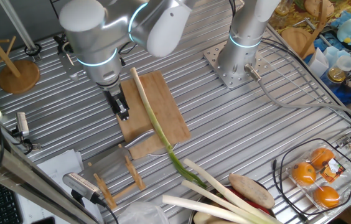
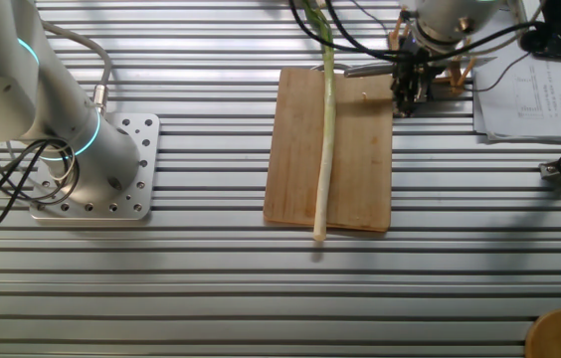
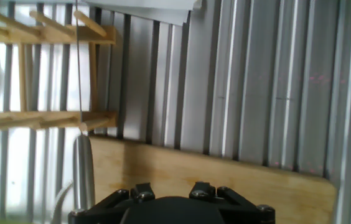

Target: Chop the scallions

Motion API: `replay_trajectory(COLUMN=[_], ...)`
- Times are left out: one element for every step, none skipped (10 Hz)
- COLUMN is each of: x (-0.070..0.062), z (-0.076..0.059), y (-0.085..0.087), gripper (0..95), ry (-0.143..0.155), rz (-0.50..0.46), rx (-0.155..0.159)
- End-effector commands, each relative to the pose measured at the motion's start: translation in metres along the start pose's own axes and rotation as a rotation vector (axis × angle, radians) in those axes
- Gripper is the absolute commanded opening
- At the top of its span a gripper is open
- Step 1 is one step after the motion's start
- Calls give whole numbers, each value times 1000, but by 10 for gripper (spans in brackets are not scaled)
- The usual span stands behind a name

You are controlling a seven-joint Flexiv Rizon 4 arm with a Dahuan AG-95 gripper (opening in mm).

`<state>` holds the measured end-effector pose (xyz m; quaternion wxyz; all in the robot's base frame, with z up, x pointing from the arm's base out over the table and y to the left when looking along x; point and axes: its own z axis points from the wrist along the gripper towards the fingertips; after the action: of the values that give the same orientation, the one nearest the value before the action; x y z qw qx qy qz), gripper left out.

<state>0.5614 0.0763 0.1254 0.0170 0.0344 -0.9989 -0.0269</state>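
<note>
- The claw (image 1: 122,112) hangs at the edge of the cutting board (image 1: 157,124), beside the side nearest the wooden rack (image 1: 121,180); its fingers are partly parted, and they grip nothing.
- A knife (image 1: 139,142) lies close by, its handle resting across the board's corner next to the rack and pointing toward the scallion in the other fixed view; contact between the two is not clear.
- The scallion (image 2: 325,139) lies lengthwise down the middle of the board, whole and uncut, its pale root end just over one short edge and its dark green leaves trailing off the opposite edge toward the bench's cluttered end.
- Thicker cream stalks (image 1: 219,193) lie beyond the leaf tip, near a bag of oranges (image 1: 315,174) at the bench's corner.
- No cut pieces show anywhere, so the chopping appears not yet begun; judging by the layout, taking up the knife and slicing along the whole stalk are all left to do.
</note>
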Motion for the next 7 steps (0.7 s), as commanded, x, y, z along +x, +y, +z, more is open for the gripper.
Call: replay_trajectory(x=[-2, -2, -2, -2, -2, -4, -11], z=[1, 1, 1, 1, 1, -1, -7], y=[0, 0, 0, 0, 0, 4, 15], gripper=[190, 190, 190, 380, 380, 380, 380], ry=[10, 6, -17, -30, -38, -46, -43], rz=[-106, -124, -108, -65, -55, -31, -12], rx=[-6, -13, -46, -96, -104, -102, -100])
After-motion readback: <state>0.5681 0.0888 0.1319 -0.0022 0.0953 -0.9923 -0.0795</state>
